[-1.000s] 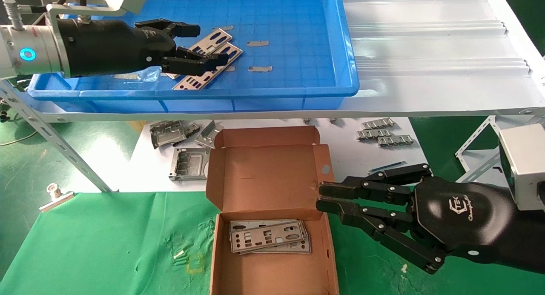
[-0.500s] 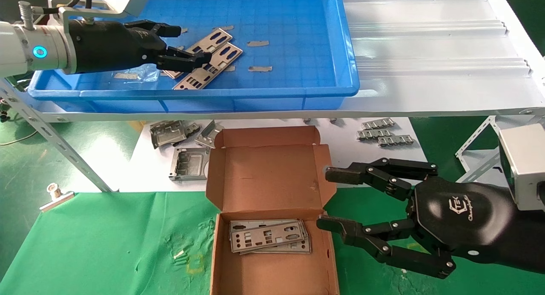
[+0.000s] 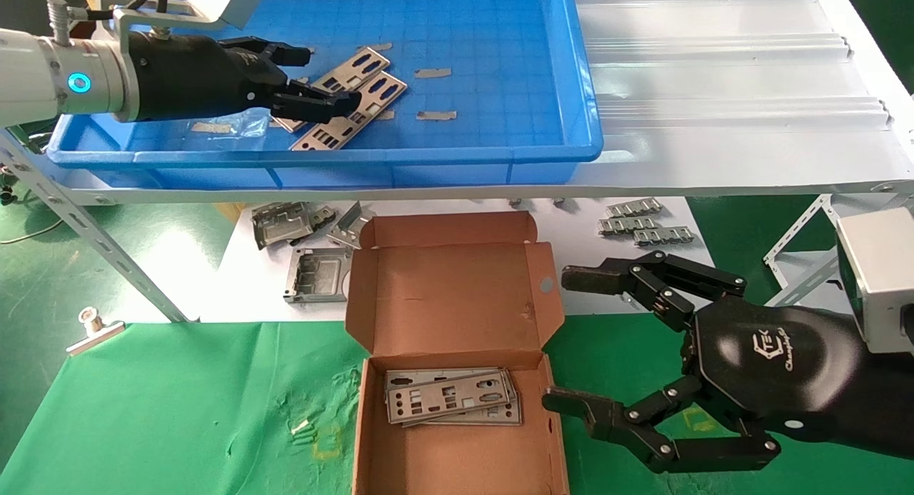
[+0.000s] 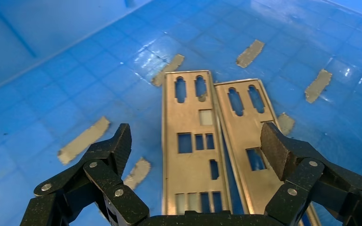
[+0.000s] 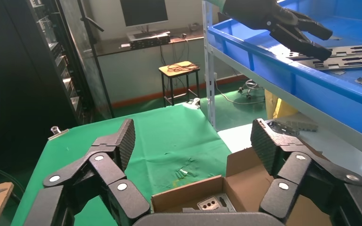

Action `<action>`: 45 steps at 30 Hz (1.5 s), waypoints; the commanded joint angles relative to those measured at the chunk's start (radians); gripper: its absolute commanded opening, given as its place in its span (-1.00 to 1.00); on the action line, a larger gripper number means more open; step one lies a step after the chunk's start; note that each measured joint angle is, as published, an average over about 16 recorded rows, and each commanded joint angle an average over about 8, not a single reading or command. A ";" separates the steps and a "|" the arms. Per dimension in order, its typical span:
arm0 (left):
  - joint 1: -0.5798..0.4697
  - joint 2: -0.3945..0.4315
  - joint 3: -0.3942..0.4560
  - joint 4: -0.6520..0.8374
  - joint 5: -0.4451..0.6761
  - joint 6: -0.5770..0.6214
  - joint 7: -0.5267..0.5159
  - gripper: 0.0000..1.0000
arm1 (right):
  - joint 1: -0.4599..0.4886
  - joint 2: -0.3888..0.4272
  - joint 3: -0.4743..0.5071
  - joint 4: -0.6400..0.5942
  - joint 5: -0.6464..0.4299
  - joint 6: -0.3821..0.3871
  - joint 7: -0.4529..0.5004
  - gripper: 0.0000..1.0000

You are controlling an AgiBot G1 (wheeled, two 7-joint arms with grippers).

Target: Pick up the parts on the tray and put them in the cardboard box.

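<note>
Two silver parts [image 3: 371, 95] lie side by side on the floor of the blue tray [image 3: 500, 52]. My left gripper [image 3: 327, 77] hovers open just over their near ends. In the left wrist view both plates [image 4: 193, 165] run between the spread fingertips of that gripper [image 4: 195, 140], which hold nothing. Below the shelf the cardboard box [image 3: 457, 295] stands open with several parts [image 3: 450, 396] stacked inside. My right gripper [image 3: 563, 338] is wide open and empty at the box's right side, and its wrist view [image 5: 194, 135] looks across the box [image 5: 259, 183].
Tan tape strips [image 3: 434, 73] dot the tray floor. A white ribbed panel [image 3: 714, 73] lies right of the tray. Bent grey brackets [image 3: 300, 238] and small clips [image 3: 643, 223] sit on white sheet behind the box. A slanted shelf strut [image 3: 93, 238] and a binder clip [image 3: 93, 327] are at left.
My right gripper has gone from shut to wide open beside the box. My left gripper has drawn back a little to the left along the plates.
</note>
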 commanded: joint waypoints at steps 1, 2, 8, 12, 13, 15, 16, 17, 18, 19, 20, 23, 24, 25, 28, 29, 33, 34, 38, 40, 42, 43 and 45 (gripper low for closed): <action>-0.005 0.006 0.003 0.007 0.004 0.000 -0.004 1.00 | 0.000 0.000 0.000 0.000 0.000 0.000 0.000 1.00; -0.007 0.007 0.003 0.009 0.005 0.000 -0.006 1.00 | 0.000 0.000 0.000 0.000 0.000 0.000 0.000 1.00; -0.020 0.012 0.003 0.017 0.004 0.008 -0.016 1.00 | 0.000 0.000 0.000 0.000 0.000 0.000 0.000 1.00; -0.027 0.009 0.001 0.020 0.001 0.027 -0.022 1.00 | 0.000 0.000 0.000 0.000 0.000 0.000 0.000 1.00; -0.029 0.008 0.001 0.021 0.001 0.032 -0.023 1.00 | 0.000 0.000 0.000 0.000 0.000 0.000 0.000 1.00; -0.030 0.006 0.000 0.022 0.000 0.041 -0.025 1.00 | 0.000 0.000 0.000 0.000 0.000 0.000 0.000 1.00; -0.031 0.004 0.000 0.023 0.000 0.046 -0.026 1.00 | 0.000 0.000 0.000 0.000 0.000 0.000 0.000 1.00; -0.032 0.003 0.000 0.023 0.000 0.050 -0.026 1.00 | 0.000 0.000 0.000 0.000 0.000 0.000 0.000 1.00; -0.032 0.002 0.000 0.024 -0.001 0.055 -0.027 1.00 | 0.000 0.000 0.000 0.000 0.000 0.000 0.000 1.00; -0.032 0.000 0.000 0.025 -0.001 0.060 -0.028 1.00 | 0.000 0.000 0.000 0.000 0.000 0.000 0.000 1.00; -0.032 -0.001 -0.001 0.026 -0.001 0.064 -0.028 1.00 | 0.000 0.000 0.000 0.000 0.000 0.000 0.000 1.00; -0.031 -0.005 -0.001 0.028 -0.001 0.079 -0.031 0.64 | 0.000 0.000 0.000 0.000 0.000 0.000 0.000 1.00; -0.030 -0.007 0.000 0.029 -0.001 0.083 -0.031 0.39 | 0.000 0.000 0.000 0.000 0.000 0.000 0.000 1.00; -0.030 -0.008 0.000 0.029 0.000 0.087 -0.032 0.14 | 0.000 0.000 0.000 0.000 0.000 0.000 0.000 1.00; -0.029 -0.011 0.002 0.031 0.002 0.094 -0.034 -0.61 | 0.000 0.000 0.000 0.000 0.000 0.000 0.000 1.00; -0.028 -0.012 0.003 0.031 0.004 0.095 -0.034 -0.83 | 0.000 0.000 0.000 0.000 0.000 0.000 0.000 1.00; -0.024 -0.011 0.008 0.033 0.011 0.093 -0.035 -1.00 | 0.000 0.000 0.000 0.000 0.000 0.000 0.000 1.00; -0.023 -0.010 0.009 0.033 0.013 0.091 -0.035 -1.00 | 0.000 0.000 0.000 0.000 0.000 0.000 0.000 1.00; -0.020 -0.006 0.012 0.033 0.017 0.083 -0.037 -1.00 | 0.000 0.000 0.000 0.000 0.000 0.000 0.000 1.00; -0.020 -0.004 0.014 0.033 0.019 0.078 -0.037 -1.00 | 0.000 0.000 0.000 0.000 0.000 0.000 0.000 1.00; -0.020 -0.002 0.015 0.032 0.021 0.072 -0.038 -1.00 | 0.000 0.000 0.000 0.000 0.000 0.000 0.000 1.00; -0.020 -0.001 0.015 0.032 0.021 0.070 -0.038 -1.00 | 0.000 0.000 0.000 0.000 0.000 0.000 0.000 1.00; -0.020 0.001 0.016 0.031 0.022 0.064 -0.038 -1.00 | 0.000 0.000 0.000 0.000 0.000 0.000 0.000 1.00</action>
